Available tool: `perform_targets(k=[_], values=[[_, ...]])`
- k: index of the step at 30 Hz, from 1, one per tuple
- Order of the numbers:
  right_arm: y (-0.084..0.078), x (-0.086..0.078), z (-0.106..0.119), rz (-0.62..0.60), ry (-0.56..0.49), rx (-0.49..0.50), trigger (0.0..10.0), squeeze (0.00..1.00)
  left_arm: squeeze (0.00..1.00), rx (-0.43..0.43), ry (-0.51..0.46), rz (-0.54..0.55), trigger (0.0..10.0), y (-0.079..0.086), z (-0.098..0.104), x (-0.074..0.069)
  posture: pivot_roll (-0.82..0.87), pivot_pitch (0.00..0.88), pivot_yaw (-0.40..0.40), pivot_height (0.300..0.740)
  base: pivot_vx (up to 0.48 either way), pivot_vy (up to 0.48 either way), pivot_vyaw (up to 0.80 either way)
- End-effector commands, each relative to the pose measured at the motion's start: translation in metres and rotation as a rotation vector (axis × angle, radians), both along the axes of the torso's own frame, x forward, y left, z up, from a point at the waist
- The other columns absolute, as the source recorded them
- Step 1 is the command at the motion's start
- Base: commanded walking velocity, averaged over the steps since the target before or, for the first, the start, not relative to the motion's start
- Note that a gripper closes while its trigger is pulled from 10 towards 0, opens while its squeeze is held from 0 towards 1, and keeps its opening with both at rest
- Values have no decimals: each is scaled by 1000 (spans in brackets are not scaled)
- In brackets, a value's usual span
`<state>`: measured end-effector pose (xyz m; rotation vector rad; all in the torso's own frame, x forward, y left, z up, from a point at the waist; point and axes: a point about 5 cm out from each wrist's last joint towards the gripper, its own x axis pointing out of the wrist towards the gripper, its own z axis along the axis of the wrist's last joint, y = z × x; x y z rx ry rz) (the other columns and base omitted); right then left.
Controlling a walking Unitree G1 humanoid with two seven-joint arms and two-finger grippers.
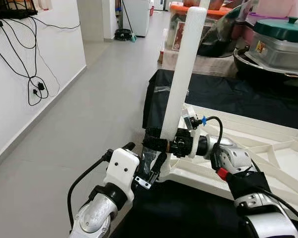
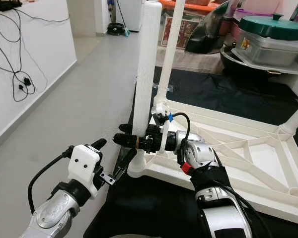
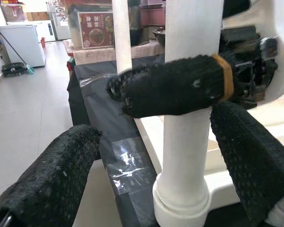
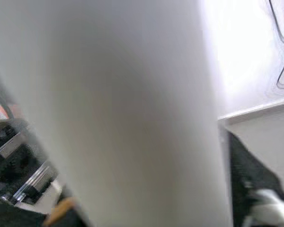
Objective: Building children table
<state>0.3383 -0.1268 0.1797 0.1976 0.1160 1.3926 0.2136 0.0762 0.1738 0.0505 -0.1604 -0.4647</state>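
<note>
A white plastic tabletop [image 2: 248, 158] is lying upside down on a black sheet [image 2: 223, 94] that is covering the desk, its ribbed underside facing up. Beyond it, pots and boxes are crowding the far side, among them a grey pan with a green lid [image 1: 280, 42]. On the robot's left a grey tiled floor [image 1: 89, 109] is running off along a white wall with black cables [image 1: 32, 79] hanging down it.

A white table leg [image 2: 145, 74] is standing upright in the near corner socket [image 3: 182, 208] of the tabletop, and a second leg [image 2: 170, 54] is rising from the corner behind it.

The right pincer [image 2: 134, 141] is reaching in from the tabletop side and is clamped on the near leg just above the socket, one black finger crossing the leg's front in the left wrist view. The left pincer [image 3: 151, 179] is sitting low beside the socket with its fingers [image 3: 52, 175] spread apart, one on either side of the leg's base, not pressing it.
</note>
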Motion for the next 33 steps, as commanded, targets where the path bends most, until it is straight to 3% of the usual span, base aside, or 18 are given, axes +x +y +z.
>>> perform_targets(k=[1, 7, 8, 9, 10, 11, 12, 13, 15, 16, 18, 21, 22, 24, 26, 33], values=[[4, 1, 5, 30, -3, 7, 0, 0, 0, 1, 12, 8, 10000, 1, -2, 1, 129, 12, -103, 740, 0, 0, 0], [1, 9, 5, -95, -56, -16, 0, 0, 0, 2, 14, 7, 10000, 1, -3, 2, 126, 12, -99, 740, 0, 0, 0], [0, 14, 4, -189, -74, -30, 0, 0, 0, 2, 14, 8, 10000, 1, -3, 2, 127, 12, -103, 740, 0, 0, 0], [0, 14, 4, -189, -74, -30, 0, 0, 0, 2, 14, 8, 10000, 1, -3, 2, 127, 12, -103, 740, 0, 0, 0], [-2, 23, 3, -332, -87, -53, 0, 0, 0, 2, 14, 9, 10000, 1, -3, 2, 124, 11, -101, 740, 0, 0, 0], [-2, 23, 3, -332, -87, -53, 0, 0, 0, 2, 14, 9, 10000, 1, -3, 2, 124, 11, -101, 740, 0, 0, 0], [-10, 34, 2, -557, -78, -74, 0, 0, 0, 2, 14, 9, 10000, 1, -3, 2, 123, 9, -99, 740, 0, 0, 0], [-10, 34, 2, -557, -78, -74, 0, 0, 0, 2, 14, 9, 10000, 1, -3, 2, 123, 9, -99, 740, 0, 0, 0], [-38, 48, -2, -1006, -73, -154, 0, 0, 0, 1, 16, 8, 10000, 1, -4, 1, 120, 6, -96, 740, 0, 0, 0], [-49, 50, -4, -1156, -66, -185, 0, 0, 0, 0, 18, 7, 10000, 1, -4, 1, 120, 6, -96, 740, 0, 0, 0], [-49, 50, -4, -1156, -66, -185, 0, 0, 0, 0, 18, 7, 10000, 1, -4, 1, 120, 6, -96, 740, 0, 0, 0], [-79, 39, -14, -1541, -27, -274, 0, 0, 0, 1, 20, -1, 10000, 0, -6, 0, 113, 1, -93, 740, 0, 0, 0], [-79, 39, -14, -1541, -27, -274, 0, 0, 0, 1, 20, -1, 10000, 0, -6, 0, 113, 1, -93, 740, 0, 0, 0], [-87, 28, -19, -1705, 6, -307, 0, 0, 0, 1, 20, -1, 10000, 0, -6, 0, 117, 0, -94, 740, 0, 0, 0], [-89, 23, -22, -1765, 23, -310, 0, 0, 0, 1, 21, 0, 10000, 0, -6, 0, 117, 0, -90, 740, 0, 0, 0], [-88, 17, -26, -1902, 44, -311, 0, 0, 0, 3, 20, 1, 10000, 0, -7, 0, 115, 0, -92, 740, 0, 0, 0]])
